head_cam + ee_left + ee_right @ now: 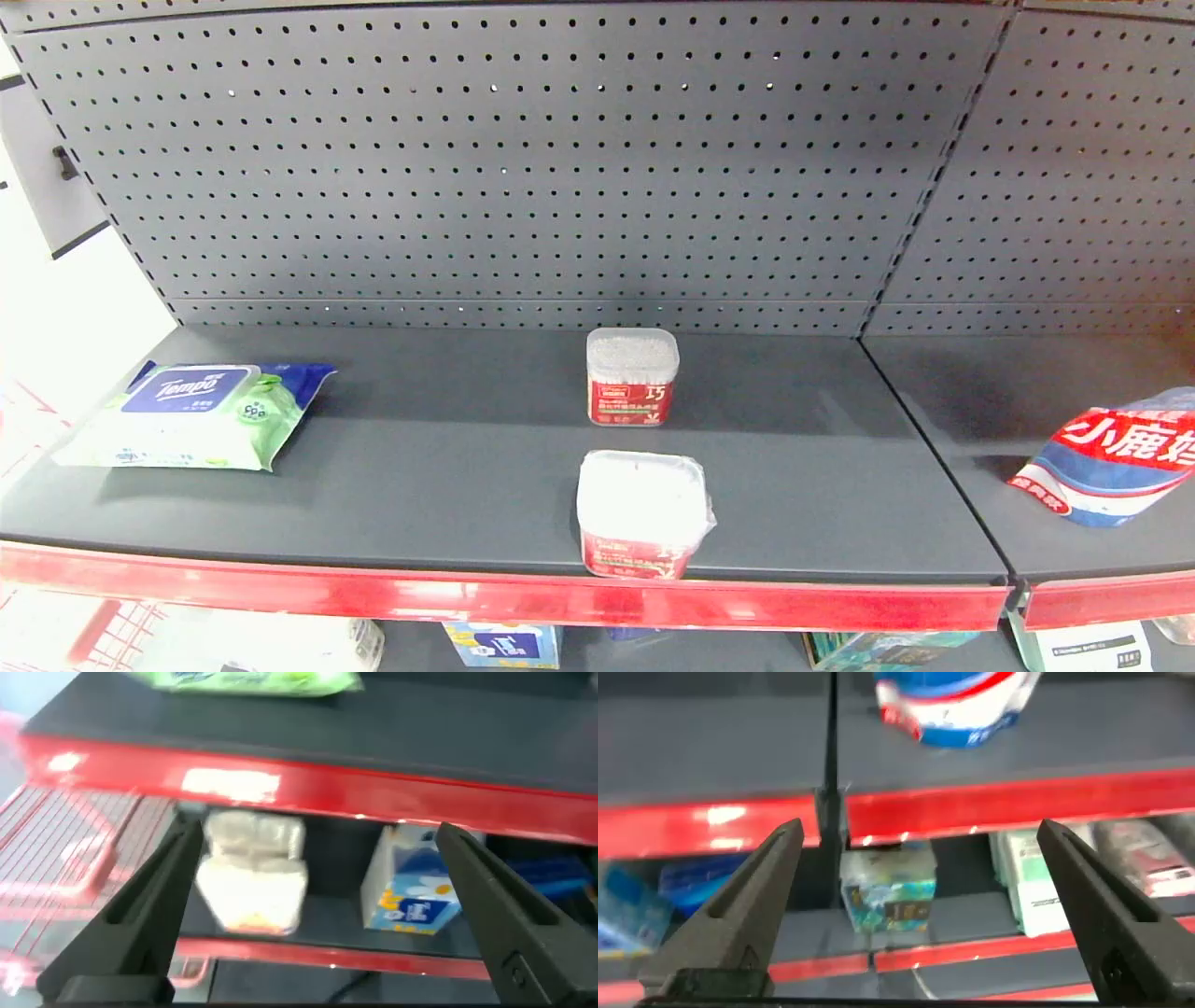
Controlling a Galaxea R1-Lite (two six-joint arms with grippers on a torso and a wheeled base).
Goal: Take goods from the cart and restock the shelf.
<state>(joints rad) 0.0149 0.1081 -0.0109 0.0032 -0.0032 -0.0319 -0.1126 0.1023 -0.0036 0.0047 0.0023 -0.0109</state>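
Gaping empty: left gripper (318, 829) short of the wipes pack (248, 679); right gripper (920, 826), also spread, short of the red-blue bag (957, 705).

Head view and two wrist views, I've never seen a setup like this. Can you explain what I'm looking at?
This is a two-armed robot on wheels, restocking a shop shelf. The big picture comes from a camera on its head, looking at the shelf. On it lie a wipes pack at the left, a rear box and a front box in the middle, both red and white, and a bag at the right. The two small pictures come from cameras on the wrists. The dark prongs in each are that arm's fingers. The left gripper and the right gripper are both open and hold nothing. Each faces the shelf's red front edge, with goods on the level below.
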